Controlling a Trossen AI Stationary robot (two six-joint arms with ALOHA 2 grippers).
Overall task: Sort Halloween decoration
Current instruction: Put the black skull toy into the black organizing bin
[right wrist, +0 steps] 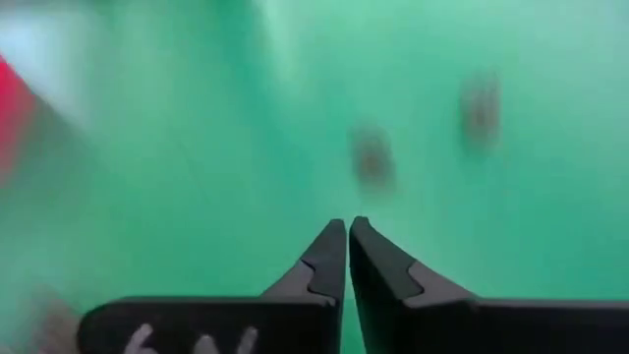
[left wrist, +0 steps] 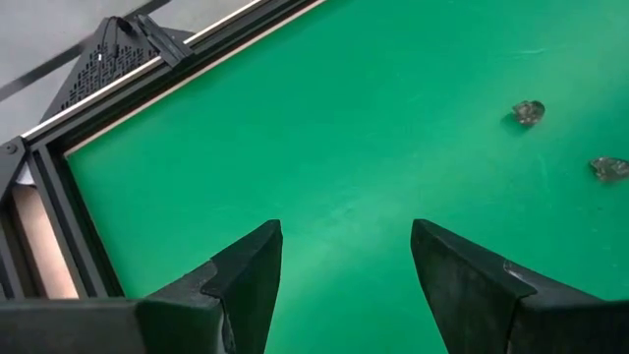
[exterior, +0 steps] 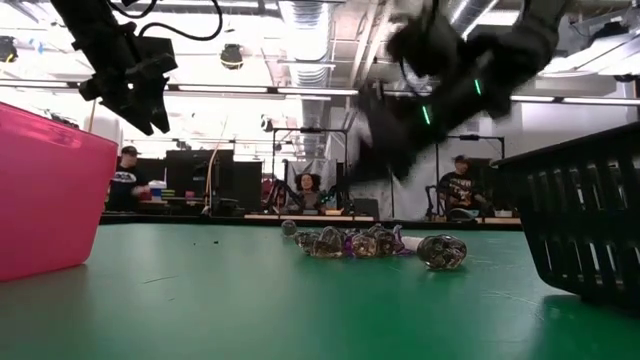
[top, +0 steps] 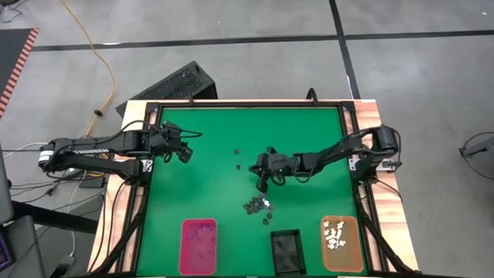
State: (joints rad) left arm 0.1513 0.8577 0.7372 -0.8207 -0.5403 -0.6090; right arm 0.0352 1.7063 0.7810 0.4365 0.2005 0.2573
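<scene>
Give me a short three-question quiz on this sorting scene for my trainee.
1. True or false: the left end effector is holding a trinket.
2. Which rectangular tray holds the white pieces: A pink, B black, C orange?
3. Where does the main heap of small plastic trinkets lie relative to the right end effector?

Key
1. False: its fingers stand open and empty above the green mat.
2. C, the orange rectangular tray.
3. Just beyond it, toward the row of trays; the end effector's fingers are together, and nothing shows between them.
</scene>
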